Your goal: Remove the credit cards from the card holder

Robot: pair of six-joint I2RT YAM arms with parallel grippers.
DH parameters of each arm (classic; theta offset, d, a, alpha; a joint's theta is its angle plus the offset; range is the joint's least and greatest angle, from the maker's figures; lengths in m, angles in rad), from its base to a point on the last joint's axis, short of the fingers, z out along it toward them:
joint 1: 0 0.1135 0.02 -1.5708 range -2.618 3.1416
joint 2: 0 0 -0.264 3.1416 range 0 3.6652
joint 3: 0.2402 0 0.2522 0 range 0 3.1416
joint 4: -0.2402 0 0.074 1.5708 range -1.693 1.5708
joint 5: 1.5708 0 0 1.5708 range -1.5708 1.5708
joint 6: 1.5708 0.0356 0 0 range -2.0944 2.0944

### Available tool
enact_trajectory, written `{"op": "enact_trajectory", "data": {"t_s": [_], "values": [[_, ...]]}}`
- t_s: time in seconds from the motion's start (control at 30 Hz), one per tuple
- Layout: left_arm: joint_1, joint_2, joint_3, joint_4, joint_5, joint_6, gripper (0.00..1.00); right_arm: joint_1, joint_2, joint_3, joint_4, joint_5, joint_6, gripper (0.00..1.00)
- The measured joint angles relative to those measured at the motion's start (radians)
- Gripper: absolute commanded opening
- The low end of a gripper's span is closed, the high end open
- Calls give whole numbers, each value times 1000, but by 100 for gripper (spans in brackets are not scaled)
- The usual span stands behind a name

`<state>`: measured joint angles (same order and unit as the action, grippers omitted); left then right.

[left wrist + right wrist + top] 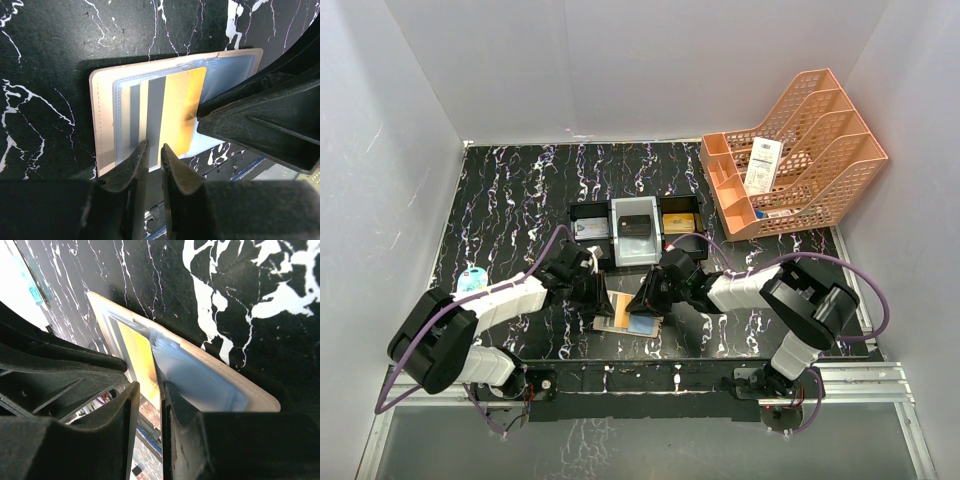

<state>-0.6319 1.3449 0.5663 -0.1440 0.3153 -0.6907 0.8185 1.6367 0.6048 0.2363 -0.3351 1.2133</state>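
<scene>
Black marbled table [520, 190], white walls [620, 60]. Card holder [102, 120] open near front edge; left gripper [154, 147] and right gripper [150, 387], fingers barely parted, at its credit cards [182, 110]; hold unclear.

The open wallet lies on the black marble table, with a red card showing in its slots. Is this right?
Not quite: the card showing in the wallet is gold, not red, as the left wrist view shows. The rest holds.

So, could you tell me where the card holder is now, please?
In the top view the card holder lies open on the table, between the left gripper and the right gripper, on the near side of the tray.
</scene>
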Motion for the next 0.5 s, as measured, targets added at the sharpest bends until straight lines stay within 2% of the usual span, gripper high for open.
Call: {"op": "enact_trajectory", "data": {"t_s": [0.27, 0.5], "values": [[0, -6, -31, 43, 6, -24, 13, 7, 24, 11, 24, -6, 10, 23], [0, -14, -50, 66, 18, -39, 13, 6, 65, -13, 144, -29, 26, 9]]}}
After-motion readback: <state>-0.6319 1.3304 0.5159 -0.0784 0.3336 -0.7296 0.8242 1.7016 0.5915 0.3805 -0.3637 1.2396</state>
